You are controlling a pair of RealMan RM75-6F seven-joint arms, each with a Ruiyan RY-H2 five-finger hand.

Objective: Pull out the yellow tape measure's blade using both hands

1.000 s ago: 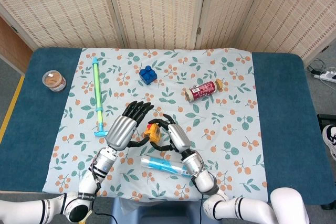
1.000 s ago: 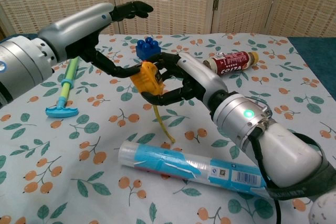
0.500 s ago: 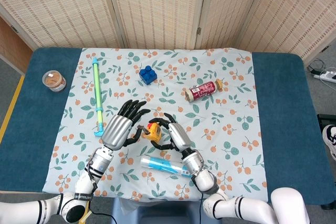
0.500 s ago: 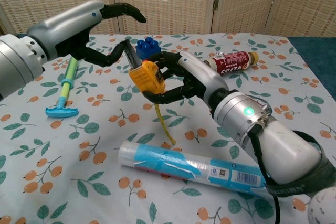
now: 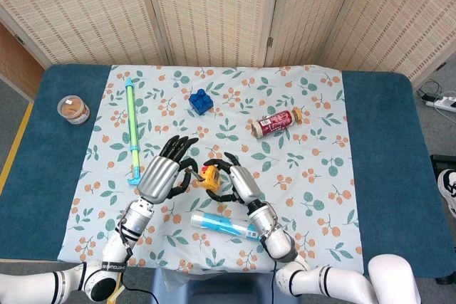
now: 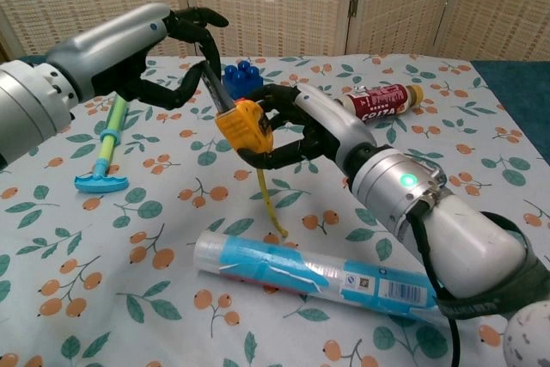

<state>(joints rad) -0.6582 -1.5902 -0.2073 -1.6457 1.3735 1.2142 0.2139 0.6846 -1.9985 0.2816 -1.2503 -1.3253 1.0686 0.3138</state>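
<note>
My right hand (image 6: 314, 131) grips the yellow tape measure (image 6: 245, 126) above the cloth, fingers wrapped around its case. A short yellow strap (image 6: 268, 204) hangs from the case down to the cloth. My left hand (image 6: 163, 53) hovers just left of the case with its fingers spread and curved. Its thumb and one finger close on the end of the blade, which sticks out from the case's upper left edge. From the head view, the left hand (image 5: 164, 174) and the right hand (image 5: 241, 184) flank the tape measure (image 5: 209, 178) near the table's front.
A blue-and-white tube (image 6: 318, 277) lies just in front of the hands. A blue block (image 6: 243, 79) sits behind them, with a cola bottle (image 6: 378, 99) to the right. A green rod (image 5: 132, 129) and a small jar (image 5: 73, 109) lie on the left.
My left hand moved a little to the left, then closed one finger toward the end of the blade. The right hand kept its grip and barely shifted.
</note>
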